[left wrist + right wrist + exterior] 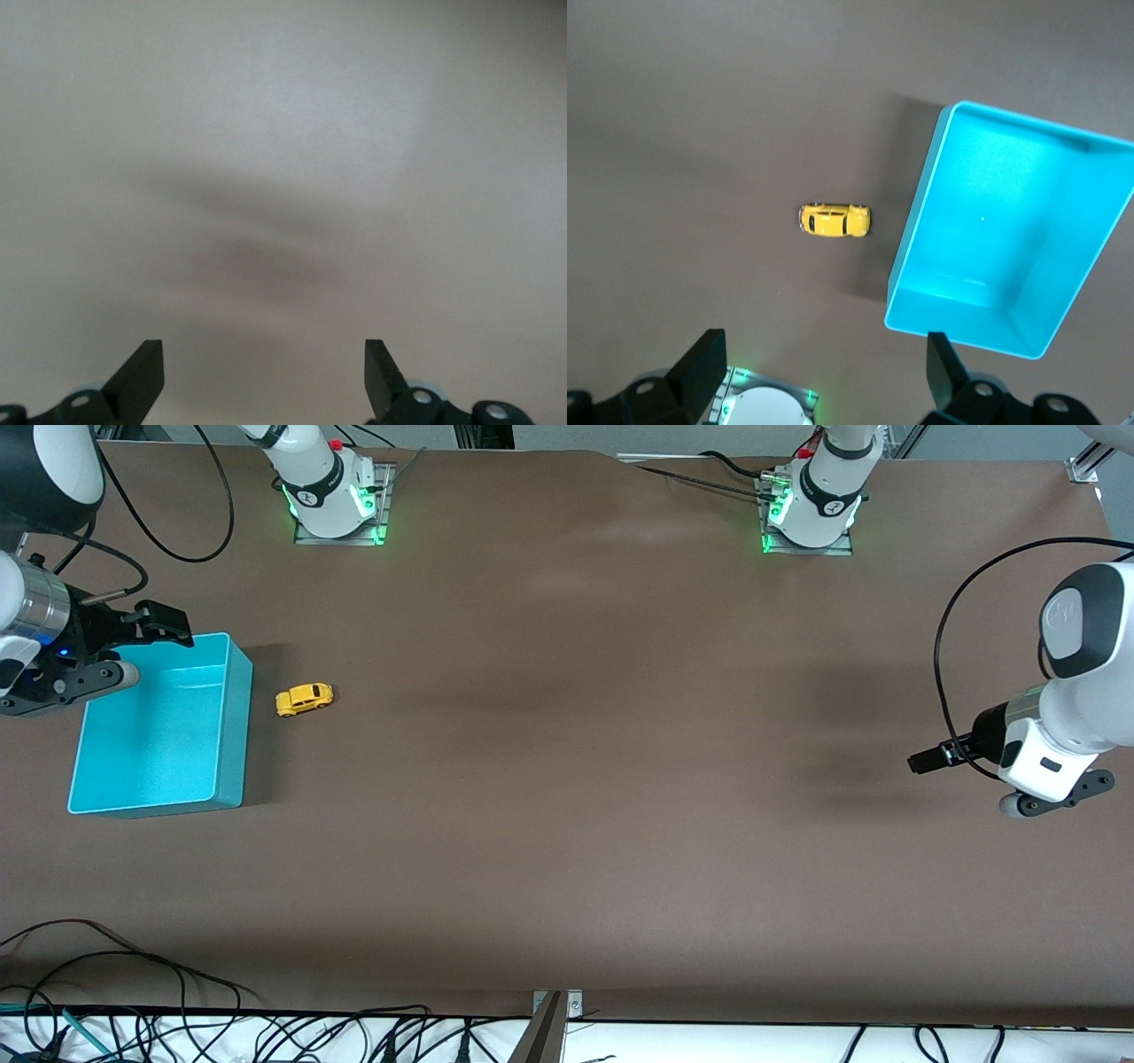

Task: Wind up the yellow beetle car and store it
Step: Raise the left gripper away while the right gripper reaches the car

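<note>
The yellow beetle car stands on its wheels on the brown table, just beside the turquoise bin on the side toward the left arm's end. The bin holds nothing. My right gripper hovers open over the bin's corner nearest the robots' bases. Its wrist view shows the car and the bin below, with nothing between the fingers of the right gripper. My left gripper waits open above bare table at the left arm's end. The left wrist view shows only the left gripper and table.
The two arm bases with green lights stand along the table's edge farthest from the front camera. Loose cables lie along the edge nearest that camera. A wide stretch of brown table lies between the car and the left gripper.
</note>
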### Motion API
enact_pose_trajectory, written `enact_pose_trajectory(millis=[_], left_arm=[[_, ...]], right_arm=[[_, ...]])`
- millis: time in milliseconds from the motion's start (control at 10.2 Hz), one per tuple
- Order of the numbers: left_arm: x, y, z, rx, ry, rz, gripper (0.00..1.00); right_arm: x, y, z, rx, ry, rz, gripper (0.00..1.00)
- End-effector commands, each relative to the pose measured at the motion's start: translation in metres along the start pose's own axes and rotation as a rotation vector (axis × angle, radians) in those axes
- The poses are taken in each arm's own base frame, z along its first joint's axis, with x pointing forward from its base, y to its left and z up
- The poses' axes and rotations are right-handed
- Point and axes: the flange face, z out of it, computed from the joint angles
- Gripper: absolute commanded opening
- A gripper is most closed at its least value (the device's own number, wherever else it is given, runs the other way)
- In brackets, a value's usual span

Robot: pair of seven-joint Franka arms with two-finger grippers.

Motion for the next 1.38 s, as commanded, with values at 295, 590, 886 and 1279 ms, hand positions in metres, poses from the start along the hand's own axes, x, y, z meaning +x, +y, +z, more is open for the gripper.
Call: enact_pose_trajectory(millis=[295,590,886,1279], left_arm=[[-0.036,0.017,-0.042,0.003,-0.016,0.164,1.00],[-0.038,0.015,-0.041,0.009,-0.037,0.167,1.00],[-0.039,0.014,-0.042,0.011,-0.046,0.164,1.00],[-0.039,0.016,-0.041,0.012,-0.052,0.163,1.00]], right_arm=[[0.005,-0.057,0.033,-0.028,0.054,-0.116,1.00],[-0.002,-0.077,0.087,-0.033,0.009,-0.337,1.00],[-0.002,-0.045,0.141,-0.014,0.012,-0.707,1.00],[-0.003,-0.026,0.220,-0.038,0.071,-1.024,1.00]])
